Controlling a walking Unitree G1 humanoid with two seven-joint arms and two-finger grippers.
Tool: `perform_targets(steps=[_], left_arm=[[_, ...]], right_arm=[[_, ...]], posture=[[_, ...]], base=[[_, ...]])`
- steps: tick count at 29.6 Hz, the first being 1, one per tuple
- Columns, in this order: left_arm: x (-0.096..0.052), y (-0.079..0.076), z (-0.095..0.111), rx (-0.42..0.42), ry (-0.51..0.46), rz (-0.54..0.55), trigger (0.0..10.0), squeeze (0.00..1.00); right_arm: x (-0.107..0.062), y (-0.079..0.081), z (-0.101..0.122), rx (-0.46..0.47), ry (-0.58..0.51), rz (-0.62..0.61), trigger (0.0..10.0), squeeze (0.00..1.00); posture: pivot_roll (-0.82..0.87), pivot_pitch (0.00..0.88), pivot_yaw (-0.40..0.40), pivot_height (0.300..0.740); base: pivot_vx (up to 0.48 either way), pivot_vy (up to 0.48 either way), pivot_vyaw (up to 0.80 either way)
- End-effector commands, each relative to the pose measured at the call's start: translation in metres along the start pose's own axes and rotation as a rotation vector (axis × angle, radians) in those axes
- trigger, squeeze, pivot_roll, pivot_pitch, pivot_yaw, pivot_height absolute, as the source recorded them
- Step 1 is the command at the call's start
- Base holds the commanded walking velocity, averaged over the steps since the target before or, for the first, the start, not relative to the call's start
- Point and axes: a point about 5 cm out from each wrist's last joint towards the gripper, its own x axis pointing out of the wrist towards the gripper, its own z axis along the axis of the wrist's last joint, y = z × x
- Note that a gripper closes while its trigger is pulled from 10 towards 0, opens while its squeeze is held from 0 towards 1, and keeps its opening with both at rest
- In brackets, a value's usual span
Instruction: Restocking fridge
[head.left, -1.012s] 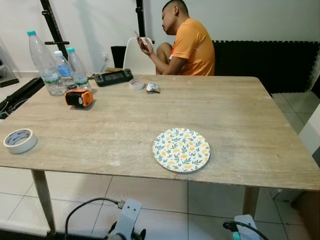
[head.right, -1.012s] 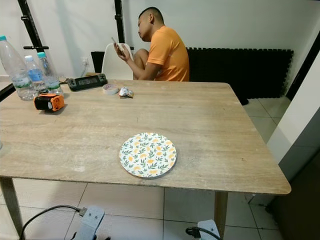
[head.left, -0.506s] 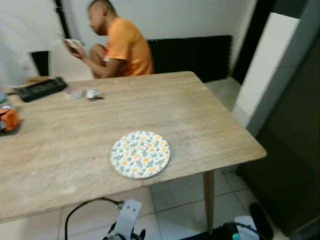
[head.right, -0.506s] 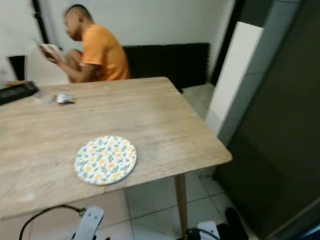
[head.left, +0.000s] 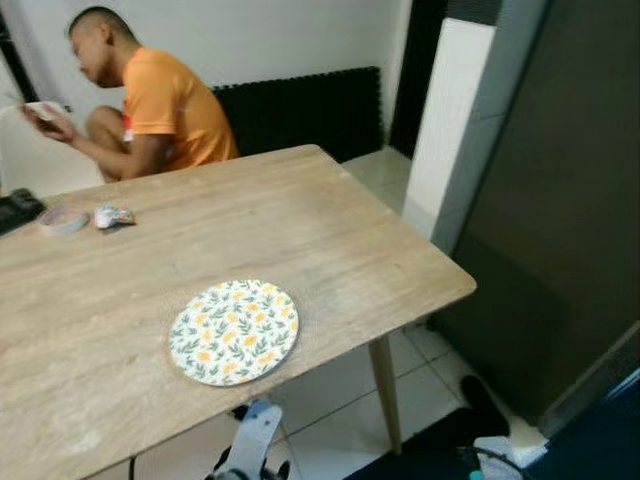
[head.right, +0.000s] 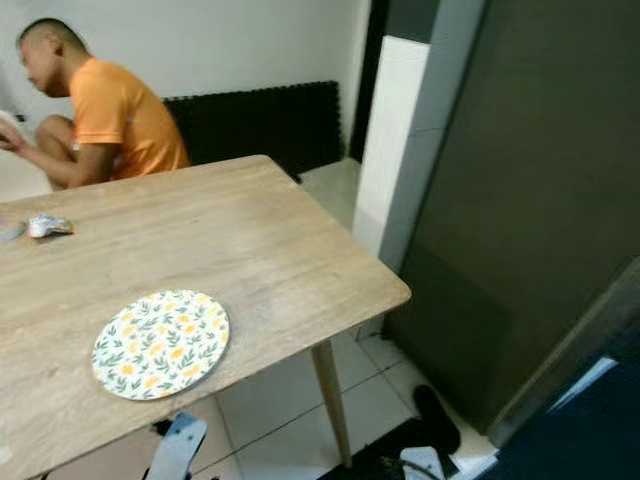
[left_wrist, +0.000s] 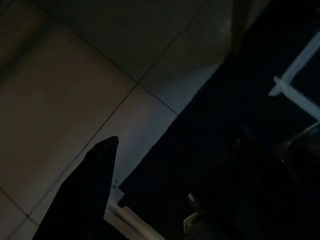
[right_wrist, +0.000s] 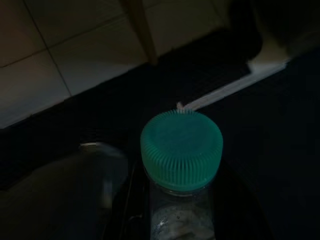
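Right gripper (right_wrist: 180, 220) low at the robot's side, by all appearances clamped around the neck of a water bottle (right_wrist: 181, 150), green cap outward over tiles and a dark floor mat (right_wrist: 210, 65). Left gripper (left_wrist: 170, 150) idle in shadow near the same mat, open or closed impossible to tell. Just ahead, a pale wooden table (head.left: 380, 250) with a flowered plate (head.left: 233, 331) near its front edge, one slim table leg (head.left: 385, 390) at the corner nearest the robot's right side. Beside that leg, on the floor, a black slipper (head.left: 485, 405). Further right, a tall dark panel (head.left: 560, 200), probably the fridge, shut as far as can be judged. At the far end of the table, a roll of tape (head.left: 62, 218), a crumpled foil wrapper (head.left: 112, 216) and a seated person (head.left: 165, 105) in an orange shirt, bent over something in the hands. Reads as the carry stage of the restock, bottle in hand, door not yet opened. Trouble most likely underfoot and at the corner: a catch on the slipper or the mat's edge and a stumble, or a knock of the low-held bottle against the table leg or table corner on the way past. Grip by the neck alone, so risk of a swing or a slip under any jolt. Door to be worked by the free left arm, with a chance of the bottle bumping the panel if approached too tight.
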Motion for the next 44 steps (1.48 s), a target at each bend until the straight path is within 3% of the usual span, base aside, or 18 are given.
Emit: perform_targets(steps=[1, 18, 30, 44], left_arm=[[0.000, 0.001, 0.002, 0.020, 0.001, -0.008, 10.0, 0.00], [0.001, 0.000, 0.002, 0.019, -0.008, -0.006, 10.0, 0.00], [-0.002, 0.002, -0.002, -0.008, -0.017, 0.017, 10.0, 0.00], [-0.002, 0.001, -0.004, -0.032, -0.011, 0.021, 10.0, 0.00]], right_arm=[[-0.001, -0.005, -0.004, 0.015, 0.010, -0.014, 10.0, 0.00], [-0.002, -0.007, -0.009, 0.019, 0.024, -0.019, 10.0, 0.00], [0.000, -0.010, 0.003, -0.036, -0.003, 0.009, 10.0, 0.00], [0.000, -0.007, 0.006, -0.049, -0.013, 0.017, 10.0, 0.00]], posture=[[-0.08, 0.029, 0.022, 0.740], [-0.09, 0.024, 0.029, 0.740], [-0.06, 0.021, -0.006, 0.740], [-0.06, 0.026, -0.003, 0.740]], base=[[0.000, 0.000, -0.80], [0.000, 0.000, -0.79], [0.000, 0.000, 0.00], [0.000, -0.466, 0.00]])
